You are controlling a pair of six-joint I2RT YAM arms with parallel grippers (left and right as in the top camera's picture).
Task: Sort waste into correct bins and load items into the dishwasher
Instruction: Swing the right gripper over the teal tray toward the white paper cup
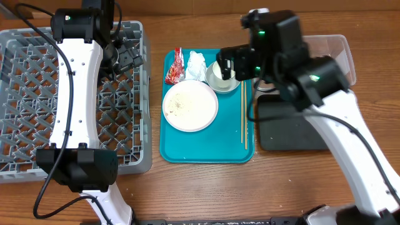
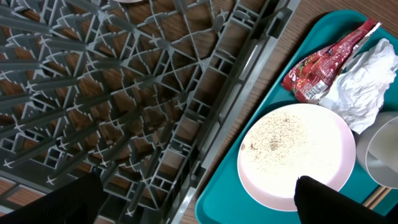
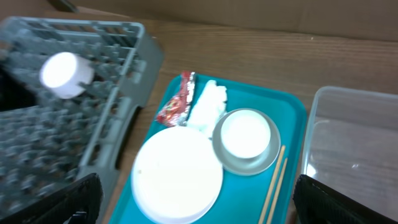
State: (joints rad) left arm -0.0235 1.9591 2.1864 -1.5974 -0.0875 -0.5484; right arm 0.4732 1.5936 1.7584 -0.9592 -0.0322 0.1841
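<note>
The right arm is up by the far end of the teal tray (image 1: 206, 155). The right hand (image 1: 230, 65) hangs over the bowl (image 3: 245, 140) with its fingers spread wide and nothing between them. The left hand (image 1: 128, 57) is just as wide and empty above the right side of the grey rack (image 1: 25, 81). One white cup (image 3: 65, 74) sits in the rack. The plate (image 1: 190, 106) with its scatter of grains (image 2: 280, 134) lies on the teal tray, and the red wrapper (image 1: 174, 67) and tissue (image 1: 197, 64) are bunched beside the bowl. My guess is the right hand is about to clear that corner. It would do well to come straight down on one piece only, since tissue and wrapper touch each other and the tissue presses against the bowl's rim. A pinch from above at the wrapper's free end should lift it without dragging the tissue. It should stay off the chopsticks (image 1: 244, 119) along the tray's right side. The clear tub (image 1: 340, 50) and black tray (image 1: 294, 131) wait just beyond, an easy carry.
</note>
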